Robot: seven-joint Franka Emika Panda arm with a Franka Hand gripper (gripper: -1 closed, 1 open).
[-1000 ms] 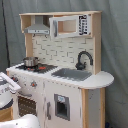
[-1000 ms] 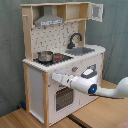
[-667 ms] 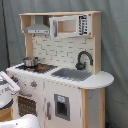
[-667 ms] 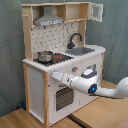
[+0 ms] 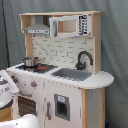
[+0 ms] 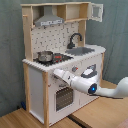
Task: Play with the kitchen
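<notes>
Grey curtain cloth (image 6: 10, 55) hangs behind everything in both exterior views, and a wooden floor (image 6: 100, 110) shows at the bottom of the second exterior view. On that floor, against the curtain, stands the kitchen (image 6: 62, 60), tall, white with light-wood edges; in the first exterior view it fills most of the picture (image 5: 60, 65).

Next in size is the white robot arm (image 6: 107, 90), which comes in from the second exterior view's right and reaches across the kitchen's front, just below the countertop edge. In the first exterior view only part of it (image 5: 6, 87) shows at the first exterior view's left edge.

Up top sit a grey hood (image 6: 49, 21) and an upper shelf (image 6: 75, 11). Below, an oven door (image 6: 62, 97) faces front. On the countertop are a grey sink (image 5: 71, 74), a black faucet (image 5: 83, 59) and a small metal pot (image 6: 45, 56) on the stovetop.

The claw (image 6: 54, 74) is at the kitchen's front panel; whether it is open or closed, I cannot tell.
</notes>
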